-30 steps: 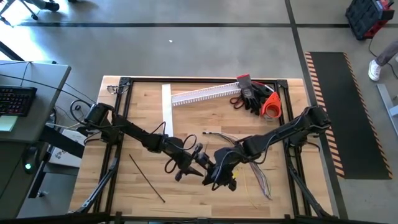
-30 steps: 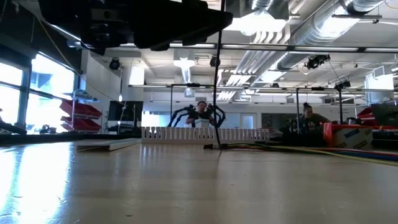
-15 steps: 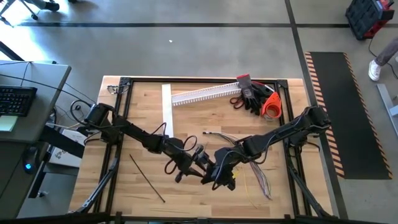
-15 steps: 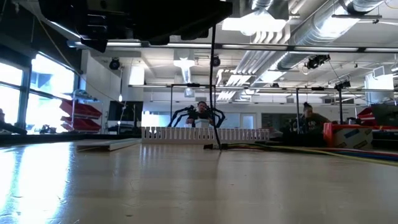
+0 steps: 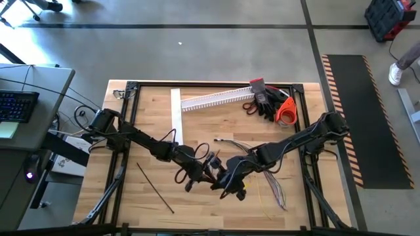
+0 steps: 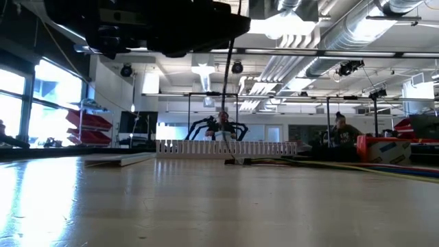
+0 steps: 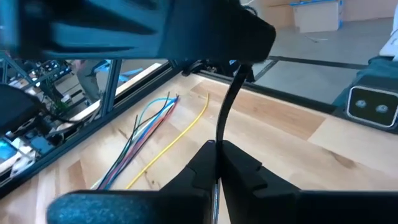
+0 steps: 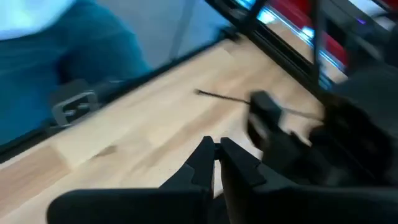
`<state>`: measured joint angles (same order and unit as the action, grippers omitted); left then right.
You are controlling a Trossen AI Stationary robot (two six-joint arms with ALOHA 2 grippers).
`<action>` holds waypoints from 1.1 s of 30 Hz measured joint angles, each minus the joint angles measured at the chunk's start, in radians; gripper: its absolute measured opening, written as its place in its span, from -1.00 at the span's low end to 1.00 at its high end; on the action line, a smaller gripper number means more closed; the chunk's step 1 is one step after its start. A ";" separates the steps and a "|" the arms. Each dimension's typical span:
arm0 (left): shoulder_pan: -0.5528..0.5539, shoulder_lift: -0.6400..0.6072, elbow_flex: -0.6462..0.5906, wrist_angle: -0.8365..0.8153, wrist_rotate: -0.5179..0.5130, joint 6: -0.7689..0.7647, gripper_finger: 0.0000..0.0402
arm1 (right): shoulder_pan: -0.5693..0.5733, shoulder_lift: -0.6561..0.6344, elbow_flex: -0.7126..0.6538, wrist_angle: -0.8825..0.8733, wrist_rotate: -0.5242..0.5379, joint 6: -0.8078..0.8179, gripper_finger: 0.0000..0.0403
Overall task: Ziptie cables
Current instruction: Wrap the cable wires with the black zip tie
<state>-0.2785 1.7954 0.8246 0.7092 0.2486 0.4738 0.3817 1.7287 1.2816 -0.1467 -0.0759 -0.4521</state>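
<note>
Left wrist view shows our left hand (image 7: 217, 163) pinching a ziptie (image 7: 226, 112). We judge the task is at its beginning: the cables (image 5: 272, 185) lie loose on the desk (image 5: 144, 134) (no tie around them). Right hand (image 8: 217, 154) is pressed together.

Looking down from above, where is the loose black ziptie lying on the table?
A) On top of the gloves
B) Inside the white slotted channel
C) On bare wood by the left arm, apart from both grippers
C: the ziptie lies slantwise on bare table wood, apart from where the left gripper and right gripper meet.
</note>
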 joint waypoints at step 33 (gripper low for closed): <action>-0.116 0.000 0.000 0.029 -0.444 -0.055 -1.00 | 0.225 0.100 -0.001 0.054 0.830 0.251 -0.34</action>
<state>-0.3950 1.7954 0.8246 0.7382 -0.1958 0.4193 0.6063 1.8288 1.2804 -0.0924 0.7544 -0.2010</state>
